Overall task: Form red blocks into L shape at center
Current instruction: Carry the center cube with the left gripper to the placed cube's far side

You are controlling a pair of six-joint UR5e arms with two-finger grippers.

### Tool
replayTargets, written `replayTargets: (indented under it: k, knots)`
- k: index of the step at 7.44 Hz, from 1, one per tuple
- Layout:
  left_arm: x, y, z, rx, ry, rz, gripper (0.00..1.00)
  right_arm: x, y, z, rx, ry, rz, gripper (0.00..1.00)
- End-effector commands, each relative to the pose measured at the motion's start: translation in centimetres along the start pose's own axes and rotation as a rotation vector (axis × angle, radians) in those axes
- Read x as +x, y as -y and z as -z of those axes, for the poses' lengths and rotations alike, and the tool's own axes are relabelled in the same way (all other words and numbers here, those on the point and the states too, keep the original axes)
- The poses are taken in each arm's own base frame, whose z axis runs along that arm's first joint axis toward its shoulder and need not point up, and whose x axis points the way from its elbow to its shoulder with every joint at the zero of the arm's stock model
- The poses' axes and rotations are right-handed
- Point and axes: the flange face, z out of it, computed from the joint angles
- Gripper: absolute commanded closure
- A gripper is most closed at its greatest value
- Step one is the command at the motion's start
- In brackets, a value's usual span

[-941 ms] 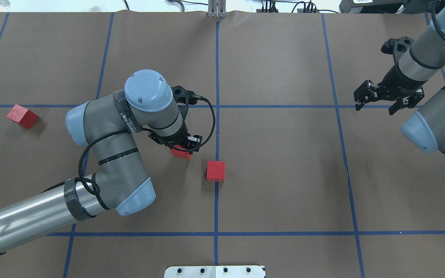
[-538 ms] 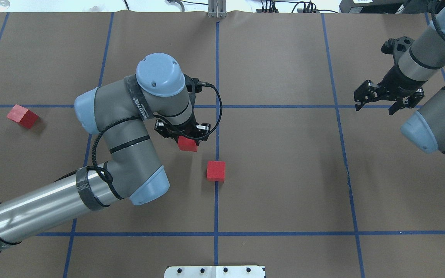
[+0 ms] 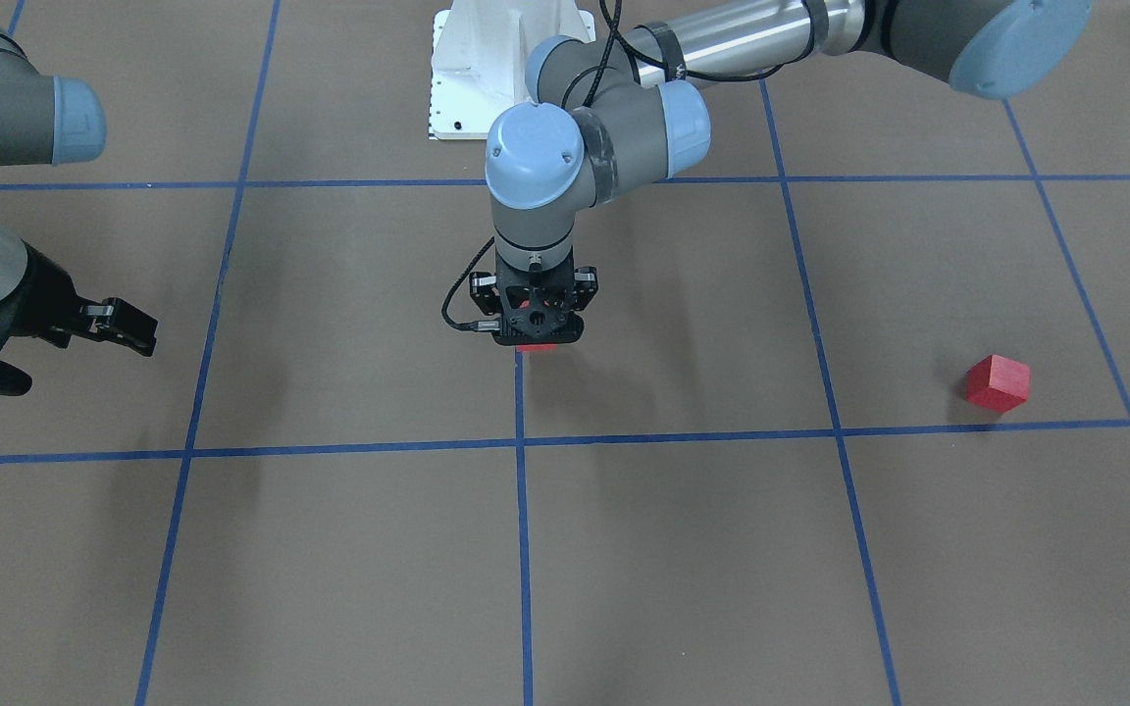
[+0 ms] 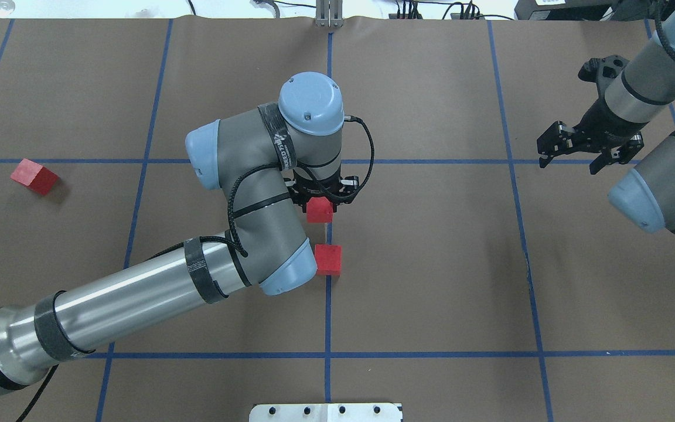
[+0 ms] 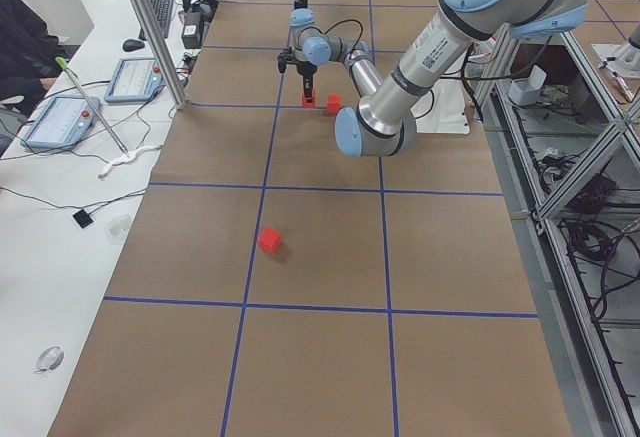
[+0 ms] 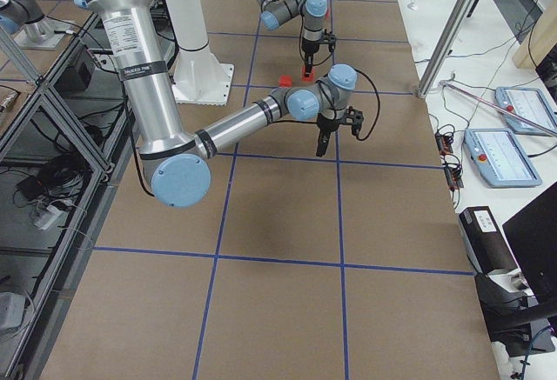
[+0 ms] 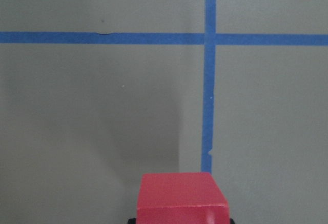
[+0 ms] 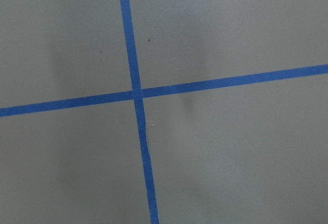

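Note:
My left gripper (image 4: 320, 202) is shut on a red block (image 4: 319, 211) and holds it low over the center (image 4: 384, 234), on the blue tape line. The held block also shows in the left wrist view (image 7: 182, 196) and as a sliver in the front view (image 3: 537, 347). A second red block (image 4: 327, 259) rests on the same line, just nearer the robot's base, with a small gap between them. The third red block (image 4: 34, 176) lies far left, and also shows in the front view (image 3: 998, 381). My right gripper (image 4: 569, 163) is open and empty, hovering far right.
A white mounting plate (image 4: 326, 412) sits at the near table edge. The left arm's elbow (image 4: 282, 275) hangs close beside the resting block. Blue tape lines (image 8: 136, 93) cross under the right gripper.
My left gripper has carried its red block rightward, from left of the center line to over the line, beyond the resting block. The right arm has not moved.

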Motion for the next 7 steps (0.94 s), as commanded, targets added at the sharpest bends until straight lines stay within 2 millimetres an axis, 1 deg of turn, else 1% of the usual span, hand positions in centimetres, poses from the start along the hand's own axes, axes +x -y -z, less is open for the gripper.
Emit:
replayTargets:
  k: [1,5,7]
  knots:
    - [1.49,-2.02,-1.60,-0.014,0.011,-0.013,1.00,-0.12,-0.05,0.06,0.001,0.001,0.002,0.00]
    - [1.70,-2.28,-2.01,0.011,0.013,-0.078,1.00,0.00,-0.04,-0.05,-0.001,0.000,-0.001,0.00]
    - [1.72,-2.49,-2.14,0.009,0.014,-0.080,1.00,0.04,-0.01,-0.10,-0.002,-0.001,-0.002,0.00]
